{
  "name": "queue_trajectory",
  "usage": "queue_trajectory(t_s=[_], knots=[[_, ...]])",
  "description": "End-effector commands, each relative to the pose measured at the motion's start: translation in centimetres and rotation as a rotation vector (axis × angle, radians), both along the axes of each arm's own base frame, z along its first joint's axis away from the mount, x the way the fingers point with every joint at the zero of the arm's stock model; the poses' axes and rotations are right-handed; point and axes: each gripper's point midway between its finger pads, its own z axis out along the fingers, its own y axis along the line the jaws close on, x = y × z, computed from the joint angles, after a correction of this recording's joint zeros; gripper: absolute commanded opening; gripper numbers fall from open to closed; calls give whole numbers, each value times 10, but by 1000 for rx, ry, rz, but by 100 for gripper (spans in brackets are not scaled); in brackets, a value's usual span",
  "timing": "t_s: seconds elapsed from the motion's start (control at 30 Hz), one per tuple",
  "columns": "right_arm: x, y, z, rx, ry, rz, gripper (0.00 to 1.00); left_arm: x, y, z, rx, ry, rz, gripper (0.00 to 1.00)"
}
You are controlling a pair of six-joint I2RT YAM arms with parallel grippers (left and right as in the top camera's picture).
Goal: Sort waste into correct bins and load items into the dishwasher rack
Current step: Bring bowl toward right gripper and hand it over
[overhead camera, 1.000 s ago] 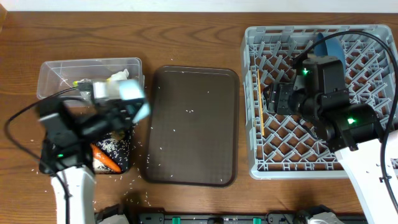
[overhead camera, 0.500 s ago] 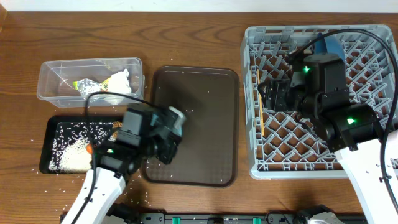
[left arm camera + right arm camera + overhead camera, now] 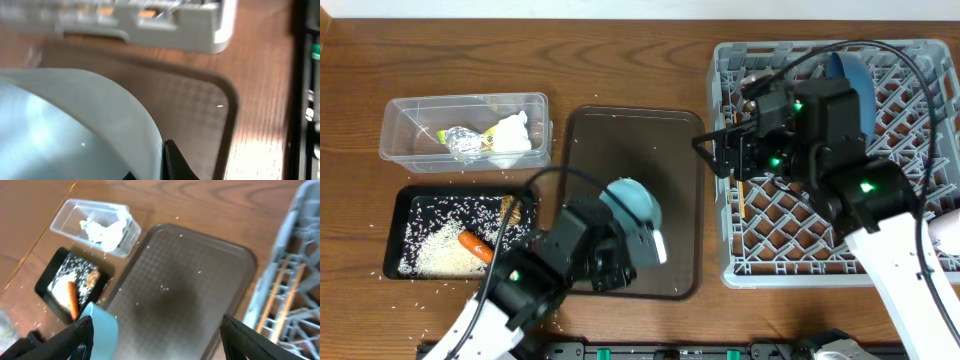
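Overhead: left gripper (image 3: 636,234) clamped on the rim of a round light-blue bowl, carried above the near half of a large brown rectangular serving tray (image 3: 650,140) that is bare apart from stray grains. Right gripper (image 3: 720,155) hangs over the left wall of the large grey pegged dishwasher rack (image 3: 800,272), which lies just beside the serving tray's right edge. A large blue plate (image 3: 850,72) stands on edge at the rack's back. Clear rectangular plastic box (image 3: 410,115) holds a crumpled yellow-green and silver wrapper (image 3: 460,140) and white tissue (image 3: 512,135). Shallow black rectangular tray (image 3: 395,235) holds white rice grains (image 3: 435,255), an orange carrot (image 3: 478,244) and a brown food lump (image 3: 510,208). Left wrist only: one dark finger against the bowl's rim, above the serving tray's rounded corner. Right wrist only: its fingers spread wide, nothing between them, open serving tray beneath.
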Motion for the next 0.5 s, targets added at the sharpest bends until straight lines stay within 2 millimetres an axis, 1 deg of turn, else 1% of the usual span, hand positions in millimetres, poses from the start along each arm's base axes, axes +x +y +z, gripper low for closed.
queue_trajectory(t_s=[0.0,0.1,0.17,0.27,0.37,0.47], knots=[[-9,25,-3,48,19,143,74,-14,-11,24,-7,-164,-185,6],[-24,51,-5,107,37,296,71,-25,-17,30,-13,-215,-261,6],[-32,62,-9,121,58,353,69,-26,-17,30,-9,-222,-270,6],[-39,72,-16,114,83,383,69,-26,-14,25,17,-212,-263,6],[-44,78,-18,108,86,409,69,-26,-13,20,33,-200,-261,6],[-52,80,-24,86,109,421,66,-17,-10,15,79,-218,-238,6]])
